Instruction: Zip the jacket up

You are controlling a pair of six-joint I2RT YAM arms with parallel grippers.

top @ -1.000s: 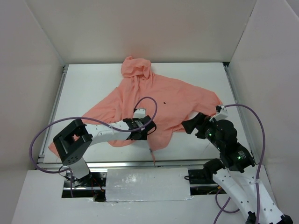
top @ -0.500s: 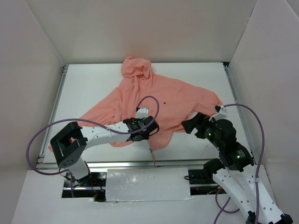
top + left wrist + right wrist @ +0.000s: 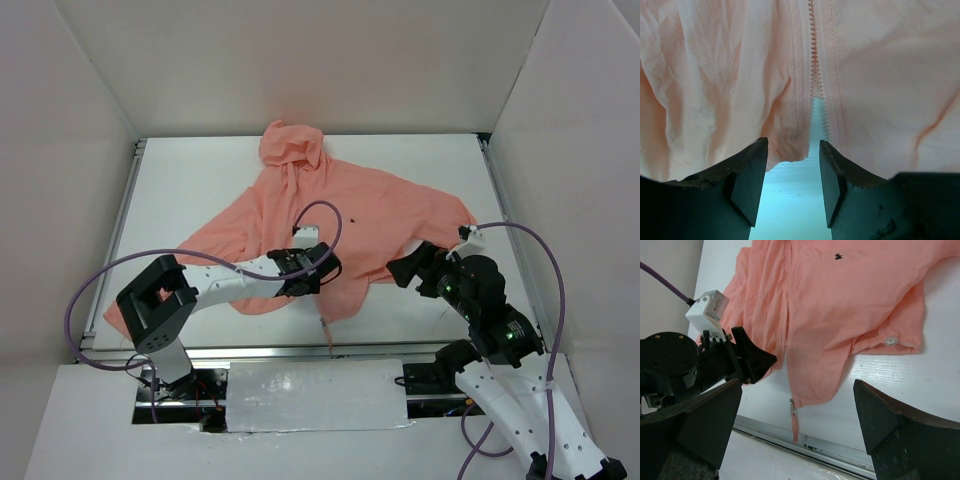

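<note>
The salmon-pink jacket [image 3: 385,210] lies spread on the white table, hood at the far side, front unzipped. Its zipper slider [image 3: 324,326] hangs off the bottom hem with a pink pull tab. My left gripper [image 3: 320,270] is open and low over the left hem by the zipper line. In the left wrist view its fingers [image 3: 747,175] straddle the hem corner and the zipper teeth [image 3: 813,50], holding nothing. My right gripper [image 3: 402,268] is wide open and empty, raised to the right of the hem. Its view shows the jacket [image 3: 840,305], the slider [image 3: 791,402] and the left gripper [image 3: 747,357].
White walls enclose the table on three sides. A metal rail [image 3: 300,351] runs along the near table edge just below the pull tab. A purple cable [image 3: 320,215] loops above my left wrist. A sleeve cuff with a white button [image 3: 888,341] lies on the right.
My left gripper has shifted slightly right and toward the far side at the hem. The right arm and the jacket have barely moved.
</note>
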